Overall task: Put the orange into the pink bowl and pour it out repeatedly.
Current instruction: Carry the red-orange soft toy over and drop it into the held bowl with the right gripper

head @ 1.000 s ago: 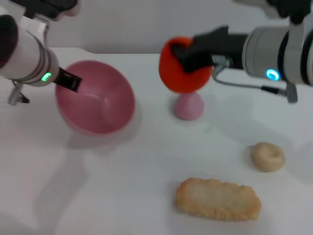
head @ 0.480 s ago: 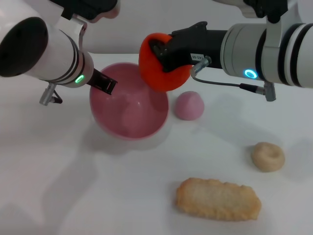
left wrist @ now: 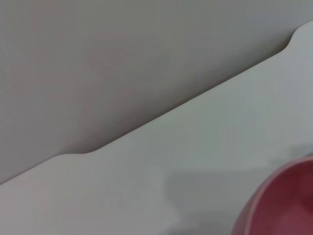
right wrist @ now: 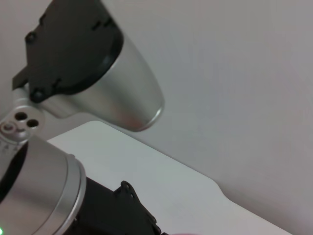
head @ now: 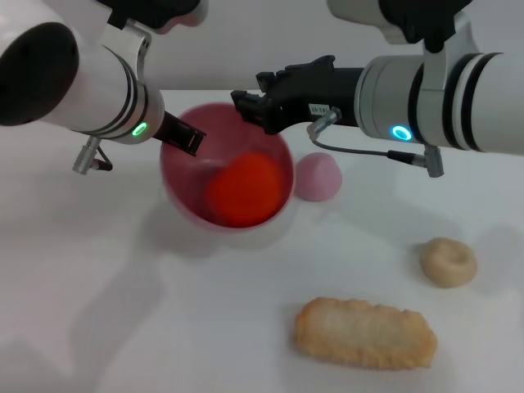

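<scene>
Orange (head: 243,191), round and red-orange, lies inside the glossy pink bowl (head: 181,184), whose mouth tilts toward the camera above the white table (head: 164,311). Left gripper (head: 182,136) fingers pinch the bowl's rim. Right gripper (head: 248,101) hangs over the far rim, fingers spread, holding nothing.

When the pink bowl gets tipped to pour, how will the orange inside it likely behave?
The orange is roundish and lies loose in the glossy pink bowl, so it will probably roll out readily. Its lumpy shape may make it wobble. The left gripper grips only the rim, so the bowl might slip. The right gripper is open above.
</scene>
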